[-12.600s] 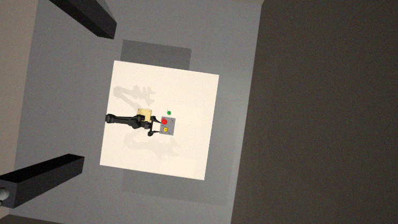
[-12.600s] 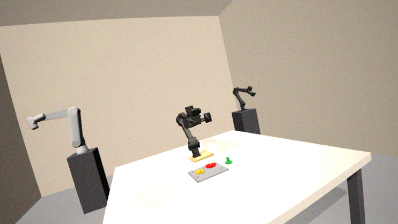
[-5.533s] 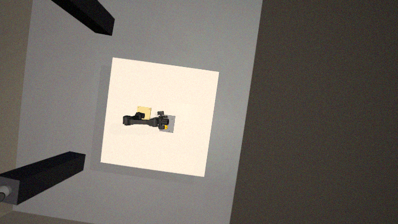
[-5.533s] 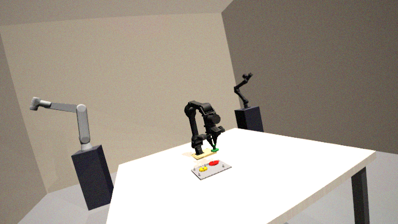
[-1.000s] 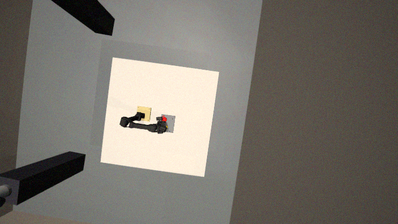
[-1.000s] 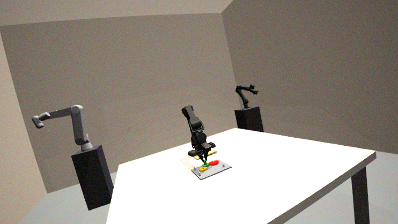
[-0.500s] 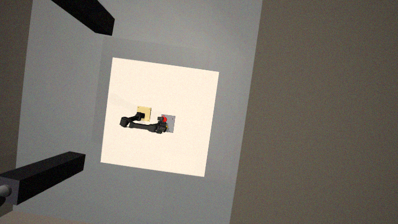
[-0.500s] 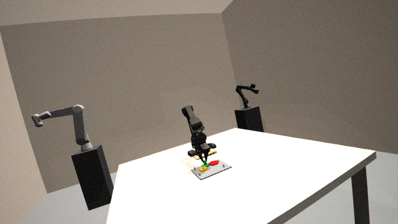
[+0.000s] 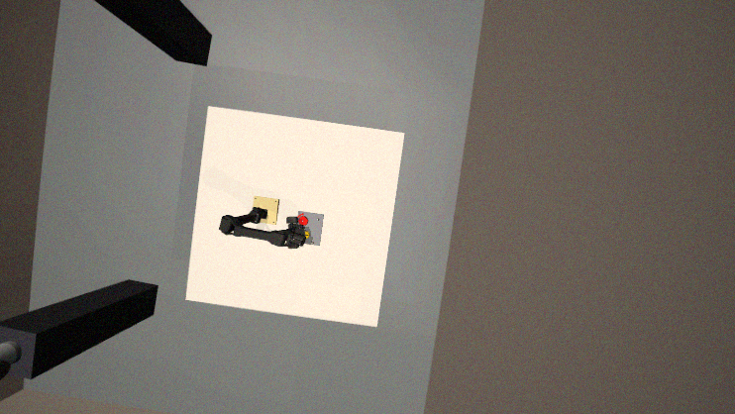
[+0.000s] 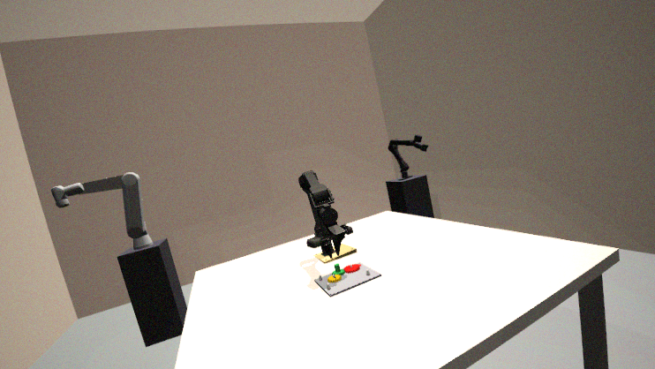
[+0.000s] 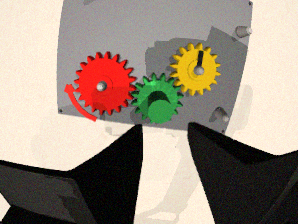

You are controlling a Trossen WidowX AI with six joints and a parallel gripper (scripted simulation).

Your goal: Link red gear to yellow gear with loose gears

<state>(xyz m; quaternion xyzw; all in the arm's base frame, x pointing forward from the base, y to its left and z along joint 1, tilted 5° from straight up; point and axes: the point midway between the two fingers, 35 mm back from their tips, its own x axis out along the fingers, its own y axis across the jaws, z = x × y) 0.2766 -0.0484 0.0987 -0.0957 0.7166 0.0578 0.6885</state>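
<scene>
The grey board (image 9: 315, 225) (image 10: 347, 284) (image 11: 120, 25) bears a red gear (image 9: 303, 220) (image 10: 351, 268) (image 11: 111, 95) and a yellow gear (image 10: 334, 278) (image 11: 187, 77) with a black stripe. A green gear (image 10: 337, 272) (image 11: 144, 96) with an upright handle lies between them on the board, its teeth meeting or overlapping those of both in the wrist view. It looks level with them; its peg is hidden. My gripper (image 10: 335, 257) (image 11: 165, 129) is open and empty, its tips apart, above and just behind the green gear's handle, not touching it.
Empty pegs (image 10: 367, 272) (image 11: 243, 32) stand near the board's edges, one more beside the yellow gear (image 11: 221, 115). The arm's tan base plate (image 9: 272, 203) (image 10: 349, 252) is behind the board. A red arrow (image 11: 79, 108) curves beside the red gear. Two other arms stand on pedestals away from the table.
</scene>
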